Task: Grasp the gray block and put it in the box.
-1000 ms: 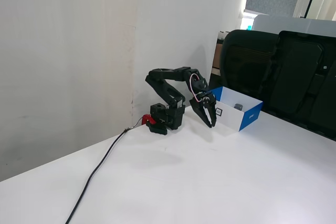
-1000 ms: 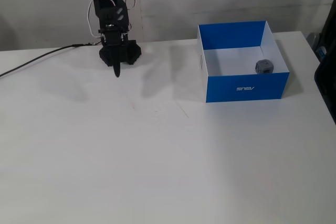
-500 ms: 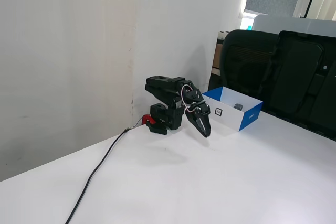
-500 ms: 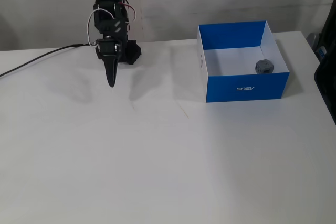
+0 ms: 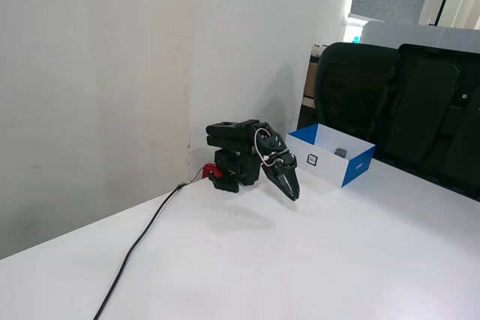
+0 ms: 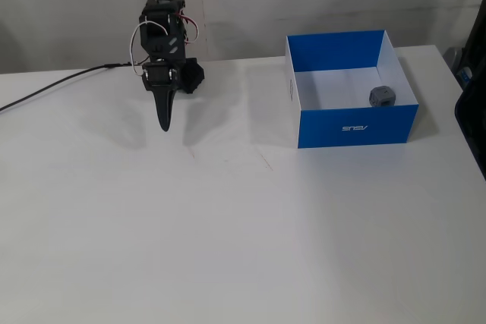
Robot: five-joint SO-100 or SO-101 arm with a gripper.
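Observation:
The gray block (image 6: 382, 96) lies inside the box (image 6: 357, 124), near its right wall; in a fixed view it shows as a small gray shape (image 5: 341, 153) inside the box (image 5: 322, 167). The box is blue outside, white inside, with one white side bearing a small square mark. My gripper (image 6: 163, 125) is folded back by the arm's base, well left of the box, pointing down at the table with its jaws shut and empty. In a fixed view the gripper (image 5: 294, 195) hangs just left of the box's white side.
A black cable (image 5: 142, 241) runs from the arm's base across the white table to the front left. Black chairs (image 5: 397, 95) stand behind the box at the table's far edge. A wall rises close behind the arm.

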